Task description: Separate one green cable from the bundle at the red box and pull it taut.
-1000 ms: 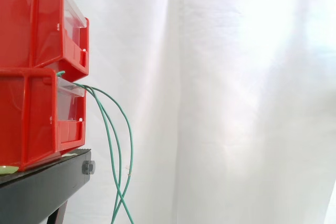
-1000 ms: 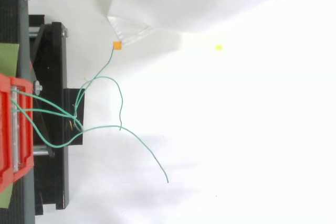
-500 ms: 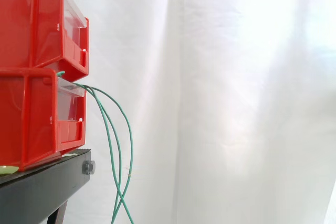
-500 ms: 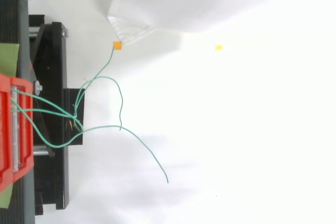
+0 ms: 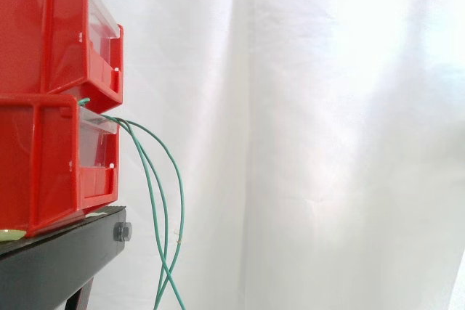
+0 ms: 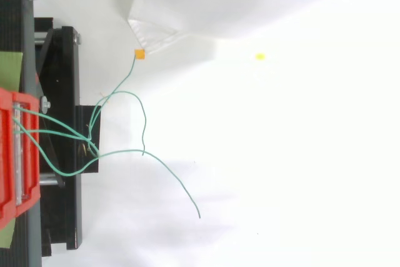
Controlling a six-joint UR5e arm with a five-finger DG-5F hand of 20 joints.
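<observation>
Slackly, green cables droop from the red box — hand state: cannot tell.

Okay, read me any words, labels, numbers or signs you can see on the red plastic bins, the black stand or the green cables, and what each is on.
No readable text in either view.
The stacked red plastic bins, black metal stand and thin green cables bear no visible print.
The small orange tag on one cable end and the yellow speck on the white ground are too small to tell.
</observation>
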